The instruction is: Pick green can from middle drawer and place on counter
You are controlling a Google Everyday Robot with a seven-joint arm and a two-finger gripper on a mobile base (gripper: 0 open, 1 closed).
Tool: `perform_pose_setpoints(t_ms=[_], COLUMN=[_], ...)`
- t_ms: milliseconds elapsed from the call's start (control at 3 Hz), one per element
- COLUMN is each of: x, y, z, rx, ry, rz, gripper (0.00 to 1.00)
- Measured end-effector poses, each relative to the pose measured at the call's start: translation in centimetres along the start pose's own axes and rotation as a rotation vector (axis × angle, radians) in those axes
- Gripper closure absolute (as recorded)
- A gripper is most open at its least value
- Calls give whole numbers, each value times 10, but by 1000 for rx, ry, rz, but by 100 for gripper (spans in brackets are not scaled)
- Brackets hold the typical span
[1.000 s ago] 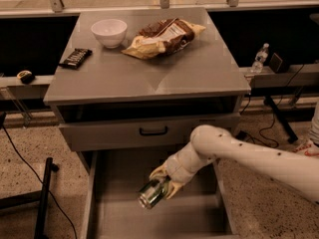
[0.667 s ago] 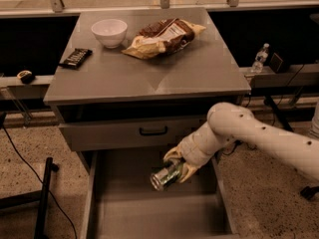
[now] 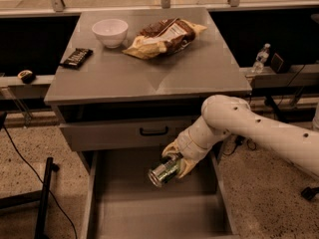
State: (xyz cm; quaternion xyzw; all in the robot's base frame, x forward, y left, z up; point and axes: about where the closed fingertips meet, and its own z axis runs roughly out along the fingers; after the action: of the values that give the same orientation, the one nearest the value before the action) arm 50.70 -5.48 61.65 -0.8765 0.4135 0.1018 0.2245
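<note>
Hand clamped around the green can, hanging over the middle drawer, well below the desk's front edge. Can's long axis tilts, silver end down-left. The desk top lies up and beyond it.

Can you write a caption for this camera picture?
The gripper holds the green can over the open middle drawer.
</note>
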Motion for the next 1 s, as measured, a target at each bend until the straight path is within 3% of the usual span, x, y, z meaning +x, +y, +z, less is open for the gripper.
perform_pose_setpoints(t_ms=[333,667,1000], x=[-5,-10,0], y=[-16,-30,-46], z=[-59,-147,-223], rx=[76,200,294], ry=[123,199,237], rz=[72,115,148], gripper=[100,100,100])
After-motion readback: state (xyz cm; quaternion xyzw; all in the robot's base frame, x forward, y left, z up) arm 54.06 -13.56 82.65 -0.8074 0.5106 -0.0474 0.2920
